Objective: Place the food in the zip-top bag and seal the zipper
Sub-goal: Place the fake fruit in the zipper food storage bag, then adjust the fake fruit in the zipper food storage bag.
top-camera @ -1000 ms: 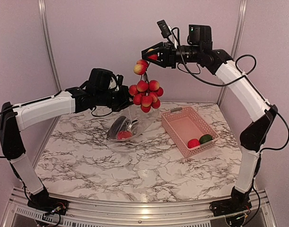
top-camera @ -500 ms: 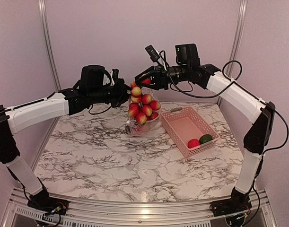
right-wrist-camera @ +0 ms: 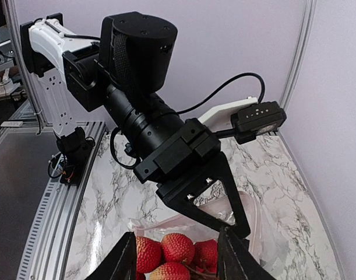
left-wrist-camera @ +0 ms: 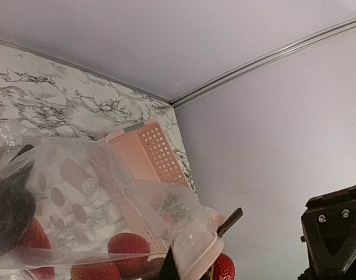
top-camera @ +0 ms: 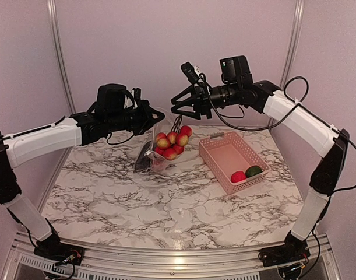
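Left end effector [top-camera: 156,116] pinched together on the top edge of the zip-top bag [top-camera: 148,150], holding it raised above the counter [top-camera: 166,204]. Clear, crinkly, glossy film hanging from that grip, lower end down at the white, grey-veined marble pattern. Pale, stiffer zipper [left-wrist-camera: 192,249] folded over right at the pinch in the left wrist view.

Right end effector [top-camera: 179,109] with black fingers spread well apart, clamped on nothing, just above the bag's mouth. Directly below it, a bunch of round fruits [top-camera: 172,142], red blushed with yellow, skins finely pebbled, thin dark stalks rising toward the fingers. Bunch sitting at the bag's open mouth, against the film; cannot tell how far inside. Seen through the plastic from the left wrist: several of these red balls, plus a dark, smooth eggplant [top-camera: 144,158] low in the bag.

Beside the bag, to the right and apart from it: a pink perforated plastic basket [top-camera: 221,153], rectangular, with a rounded red piece [top-camera: 238,176] and a green piece [top-camera: 253,171] touching in its near corner.
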`<state>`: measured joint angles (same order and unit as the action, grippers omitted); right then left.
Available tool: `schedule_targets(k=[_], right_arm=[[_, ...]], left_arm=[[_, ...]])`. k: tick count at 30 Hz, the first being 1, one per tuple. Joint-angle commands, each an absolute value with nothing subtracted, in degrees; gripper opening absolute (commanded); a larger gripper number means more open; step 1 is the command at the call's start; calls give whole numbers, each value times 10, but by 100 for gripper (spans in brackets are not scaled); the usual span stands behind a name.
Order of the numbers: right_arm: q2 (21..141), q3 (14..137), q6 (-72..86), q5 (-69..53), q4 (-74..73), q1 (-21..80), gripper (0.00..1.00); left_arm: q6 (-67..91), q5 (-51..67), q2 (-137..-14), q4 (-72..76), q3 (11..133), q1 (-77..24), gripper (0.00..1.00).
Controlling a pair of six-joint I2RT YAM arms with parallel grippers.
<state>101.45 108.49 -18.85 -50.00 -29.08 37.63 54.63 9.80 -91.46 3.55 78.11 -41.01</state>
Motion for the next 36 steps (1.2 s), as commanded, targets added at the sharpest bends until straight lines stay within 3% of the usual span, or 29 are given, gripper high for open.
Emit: schedule_targets(k=[1, 5, 12, 26, 36], right_arm=[[1026, 1084, -305, -418, -410, 439, 48], [1020, 1087, -280, -390, -406, 449, 51], [975, 1054, -214, -289, -320, 393, 47], [1039, 1055, -218, -288, -359, 378, 47], [1069, 1067, -209, -345, -368, 375, 34]], left_arm=[[539, 88, -899, 62, 776, -406, 0], [539, 86, -903, 66, 770, -404, 0], [534, 94, -902, 71, 760, -401, 0], [530, 110, -907, 80, 749, -401, 0], [529, 110, -899, 78, 742, -401, 0]])
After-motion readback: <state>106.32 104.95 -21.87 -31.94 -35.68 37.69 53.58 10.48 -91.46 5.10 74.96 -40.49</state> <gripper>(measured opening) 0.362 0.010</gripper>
